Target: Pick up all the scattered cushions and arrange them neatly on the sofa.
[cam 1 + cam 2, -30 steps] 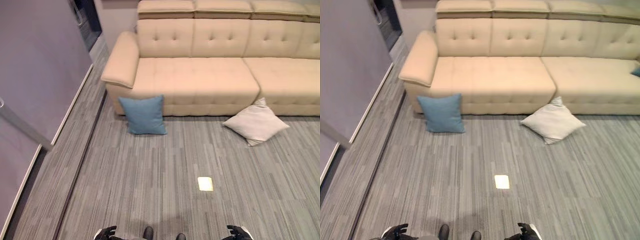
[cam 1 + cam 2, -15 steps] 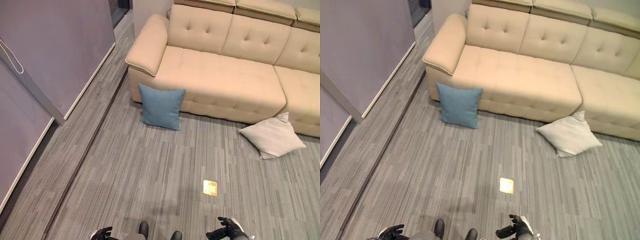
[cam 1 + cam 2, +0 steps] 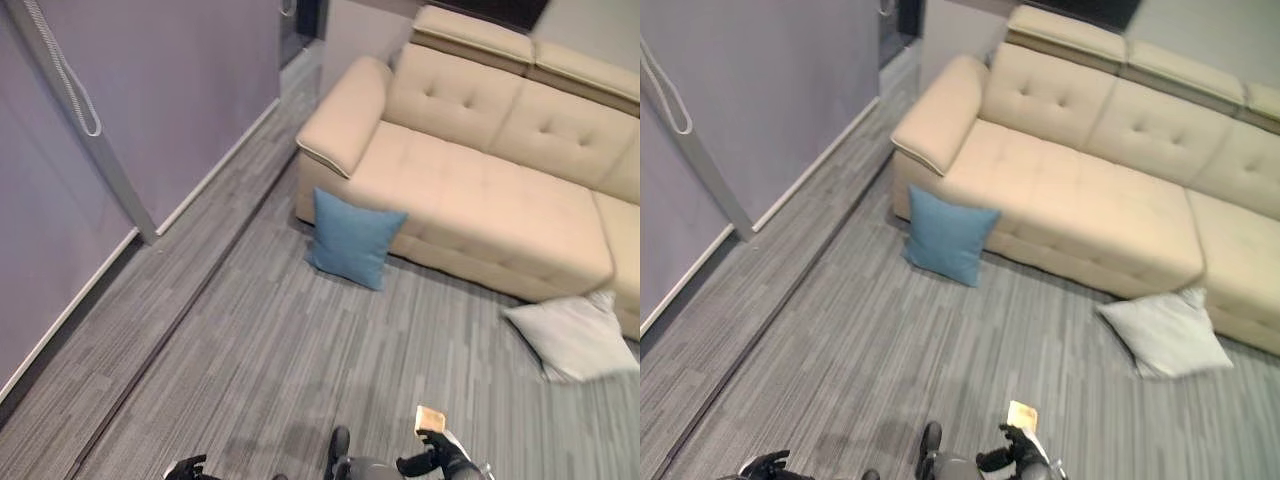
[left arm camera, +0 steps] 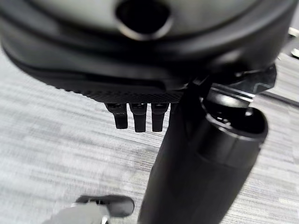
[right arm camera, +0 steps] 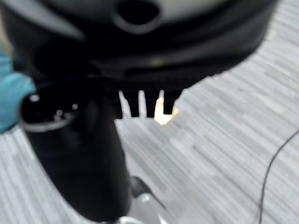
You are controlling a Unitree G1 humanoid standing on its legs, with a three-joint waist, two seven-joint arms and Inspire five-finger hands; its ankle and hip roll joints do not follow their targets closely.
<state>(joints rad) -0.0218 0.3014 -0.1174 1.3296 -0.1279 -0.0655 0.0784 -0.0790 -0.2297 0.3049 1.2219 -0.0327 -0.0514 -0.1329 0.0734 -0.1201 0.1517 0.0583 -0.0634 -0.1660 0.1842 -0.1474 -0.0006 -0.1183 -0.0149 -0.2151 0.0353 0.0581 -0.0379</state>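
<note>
Both hands hang low at the near edge of the head views, over the grey striped floor (image 3: 250,370). The left hand (image 3: 187,467) is low and to the left, the right hand (image 3: 432,462) low and to the right; in each wrist view the fingers hang relaxed and slack, gripping nothing. A blue cushion (image 3: 352,238) stands tilted on the floor, leaning against the front of the beige sofa (image 3: 480,190) near its armrest. A pale grey cushion (image 3: 575,337) lies flat on the floor farther right, close to the sofa front. A small pale patch (image 3: 429,418) marks the floor just by the right hand. A purple wall (image 3: 150,90) borders the left side. Open floor stretches between the hands and both cushions.
</note>
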